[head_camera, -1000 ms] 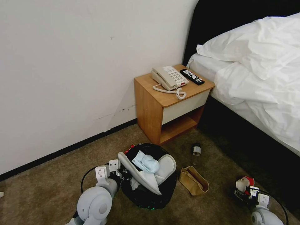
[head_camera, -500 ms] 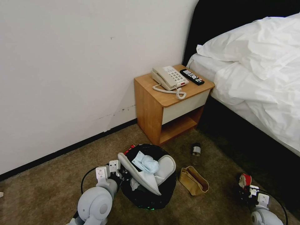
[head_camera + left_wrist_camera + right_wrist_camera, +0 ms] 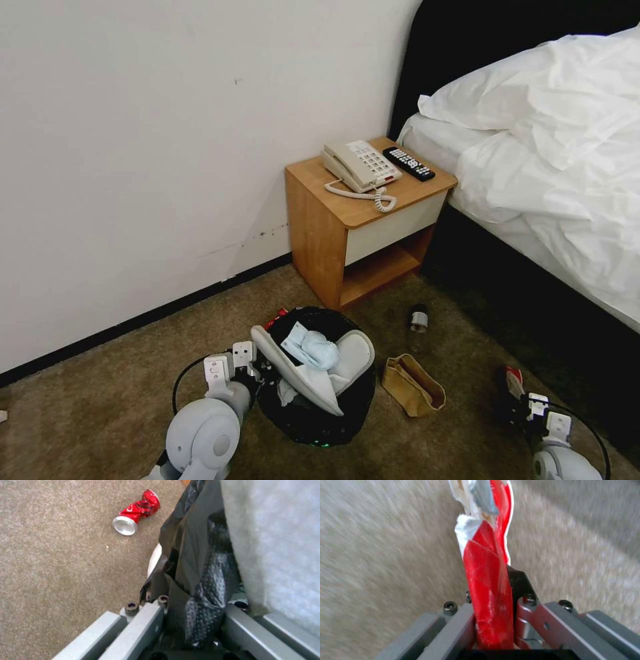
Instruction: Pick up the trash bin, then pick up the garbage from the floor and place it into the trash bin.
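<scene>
My right gripper [image 3: 517, 400] has turned the red packet [image 3: 486, 580] edge-on since a second ago, jaws clamped on it. My left gripper [image 3: 257, 370] is clamped on the trash bin [image 3: 313, 413] rim on the floor. No lettering readable on the red can [image 3: 136, 511].

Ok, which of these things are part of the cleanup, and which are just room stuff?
Job:
trash bin, held by left gripper
red packet, in right gripper
crushed red can
brown paper bag
bottle
slippers, face mask, in bin

Just there:
nightstand
phone
remote
bed
</scene>
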{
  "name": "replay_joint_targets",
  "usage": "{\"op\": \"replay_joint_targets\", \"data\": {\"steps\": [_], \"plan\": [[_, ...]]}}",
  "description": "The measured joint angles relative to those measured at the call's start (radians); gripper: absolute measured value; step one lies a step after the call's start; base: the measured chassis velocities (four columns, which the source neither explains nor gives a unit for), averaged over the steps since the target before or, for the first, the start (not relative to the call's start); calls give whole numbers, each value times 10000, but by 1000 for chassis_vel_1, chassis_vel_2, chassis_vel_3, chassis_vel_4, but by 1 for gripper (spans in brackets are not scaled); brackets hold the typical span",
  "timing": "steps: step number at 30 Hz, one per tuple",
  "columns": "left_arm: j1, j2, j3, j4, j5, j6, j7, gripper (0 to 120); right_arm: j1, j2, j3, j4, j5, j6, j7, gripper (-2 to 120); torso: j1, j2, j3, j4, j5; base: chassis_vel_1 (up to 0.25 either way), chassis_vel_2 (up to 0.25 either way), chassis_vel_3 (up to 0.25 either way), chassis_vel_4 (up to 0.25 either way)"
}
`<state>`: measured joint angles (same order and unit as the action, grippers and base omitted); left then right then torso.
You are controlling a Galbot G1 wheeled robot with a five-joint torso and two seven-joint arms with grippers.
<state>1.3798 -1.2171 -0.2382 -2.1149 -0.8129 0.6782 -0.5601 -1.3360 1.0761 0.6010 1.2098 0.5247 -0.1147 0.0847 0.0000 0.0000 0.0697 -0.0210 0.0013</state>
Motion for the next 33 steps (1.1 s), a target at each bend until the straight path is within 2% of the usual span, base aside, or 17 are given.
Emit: {"op": "replay_joint_targets", "data": {"steps": [12,15,21,23,26,28,33], "plan": [[8,122,73,-140,-24,3,-6,0,-1127,-755,721,3131,369,-156,496,2,0,0,0,-6,-12,0,0,0,0],[22,165,78,-138,74,6,211,0,-1700,-1057,1042,4529,661,-291,705,2,0,0,0,-4,-14,0,0,0,0],[21,208,125,-18,314,-36,521,0,-2447,-1290,1387,6001,892,-399,822,2,0,0,0,-4,-14,0,0,0,0],[14,221,131,124,638,-177,842,0,-2920,-1437,1615,6716,1023,-451,833,2,0,0,0,-6,-13,0,0,0,0],[13,222,131,215,881,-283,1060,0,-3137,-1524,1743,7052,1099,-488,837,2,0,0,-1,-6,-13,0,0,0,0],[1,187,131,497,1567,-606,1557,0,-3638,-1758,2017,7948,1364,-591,848,2,-1,0,-1,-6,-13,0,0,0,0],[-54,84,163,774,2104,-855,1875,0,-4006,-1970,2207,8820,1658,-704,891,2,-1,1,-1,-4,-14,0,0,0,0]]}}
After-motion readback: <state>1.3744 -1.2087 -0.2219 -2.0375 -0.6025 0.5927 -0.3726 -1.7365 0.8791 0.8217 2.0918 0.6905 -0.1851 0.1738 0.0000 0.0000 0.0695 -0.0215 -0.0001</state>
